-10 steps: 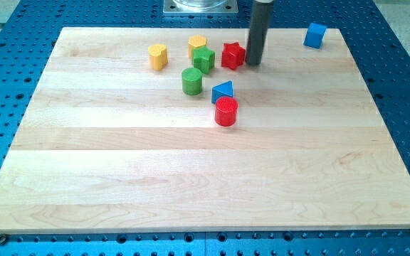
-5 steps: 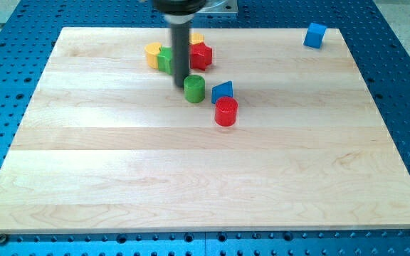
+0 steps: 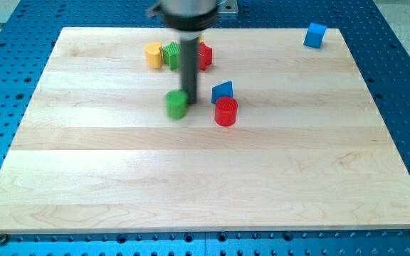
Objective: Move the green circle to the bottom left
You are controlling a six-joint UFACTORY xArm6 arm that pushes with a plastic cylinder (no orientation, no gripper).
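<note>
Camera view shows the dark rod's lower end, my tip [image 3: 190,104], touching the green cylindrical block, the green circle [image 3: 176,104], from its 3 o'clock side. The rig carries no claw, so nothing spreads or pinches. The green circle sits on the pale wooden board [image 3: 191,178], in its upper middle, well apart from the bottom-left corner at 7 o'clock. A blue triangular block [image 3: 222,91] and a red cylinder [image 3: 225,112] lie just beside the tip at 3 o'clock. A yellow block [image 3: 153,54], a green ribbed block [image 3: 171,54] and a red block [image 3: 204,55] cluster at 12 o'clock; a blue cube [image 3: 315,34] sits far at 2 o'clock. Judged risk: an off-centre push lets the round block roll off the tip and stray sideways
</note>
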